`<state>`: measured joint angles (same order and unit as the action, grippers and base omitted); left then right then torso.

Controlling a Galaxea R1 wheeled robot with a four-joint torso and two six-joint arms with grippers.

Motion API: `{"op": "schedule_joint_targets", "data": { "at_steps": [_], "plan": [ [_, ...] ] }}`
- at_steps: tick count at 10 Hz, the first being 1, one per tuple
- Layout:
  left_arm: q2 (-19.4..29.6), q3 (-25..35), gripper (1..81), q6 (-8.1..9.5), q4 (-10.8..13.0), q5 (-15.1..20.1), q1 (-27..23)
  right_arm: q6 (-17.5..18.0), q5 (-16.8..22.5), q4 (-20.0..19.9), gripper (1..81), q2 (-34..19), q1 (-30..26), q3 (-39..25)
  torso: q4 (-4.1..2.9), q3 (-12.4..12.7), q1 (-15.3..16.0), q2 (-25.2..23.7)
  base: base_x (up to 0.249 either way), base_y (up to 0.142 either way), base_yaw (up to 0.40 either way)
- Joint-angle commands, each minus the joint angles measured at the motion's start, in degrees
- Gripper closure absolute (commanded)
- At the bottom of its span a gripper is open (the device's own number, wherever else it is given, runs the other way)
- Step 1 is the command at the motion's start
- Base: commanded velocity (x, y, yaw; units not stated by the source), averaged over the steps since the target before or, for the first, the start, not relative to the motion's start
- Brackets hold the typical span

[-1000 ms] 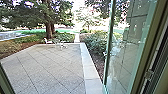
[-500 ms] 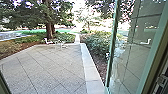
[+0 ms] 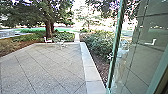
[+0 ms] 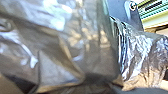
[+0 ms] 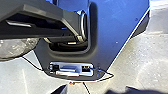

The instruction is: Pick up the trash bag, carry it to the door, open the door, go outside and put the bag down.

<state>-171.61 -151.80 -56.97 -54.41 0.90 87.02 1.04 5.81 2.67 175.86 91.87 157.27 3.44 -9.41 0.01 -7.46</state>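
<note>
Shiny, translucent plastic of the trash bag (image 4: 57, 55) lies right in front of the camera in the left wrist view, creased and catching light. My left gripper is shut on the bag; the grip itself is hidden behind the plastic. A rounded part of the bag (image 5: 16, 47) also shows in the right wrist view, beside the robot's dark base. The glass door (image 3: 140, 55) stands open on the right in the head view, with the paved yard in front. How my right gripper stands cannot be made out.
Pale paving (image 3: 47, 67) stretches ahead, bordered on the right by a light stone edge (image 3: 91, 71) and bushes (image 3: 100, 46). White outdoor furniture (image 3: 60, 44) stands at the far side, near a large tree (image 3: 49, 28). The door frame (image 3: 160, 77) is close on the right.
The head camera has moved forward through the doorway. The left frame has left the head view, and the door's edge and frame show farther to the right.
</note>
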Motion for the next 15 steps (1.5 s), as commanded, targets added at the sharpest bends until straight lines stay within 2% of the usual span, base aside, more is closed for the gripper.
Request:
{"op": "schedule_joint_targets", "data": {
  "at_steps": [1,15],
  "plan": [
    [0.38,0.27,81.1,-0.25,-0.35,4.55,-2.94,-0.33,3.5,0.14,1.0,0.83,-2.61,-0.48,0.0,0.0,0.0,0.0,0.079,0.0,0.0],
    [0.38,0.27,81.1,-0.16,-0.44,4.55,-2.86,-0.33,3.41,0.14,1.0,0.83,-2.61,-0.48,0.0,-0.02,0.0,0.04,0.079,0.0,0.0]
  ]
}}
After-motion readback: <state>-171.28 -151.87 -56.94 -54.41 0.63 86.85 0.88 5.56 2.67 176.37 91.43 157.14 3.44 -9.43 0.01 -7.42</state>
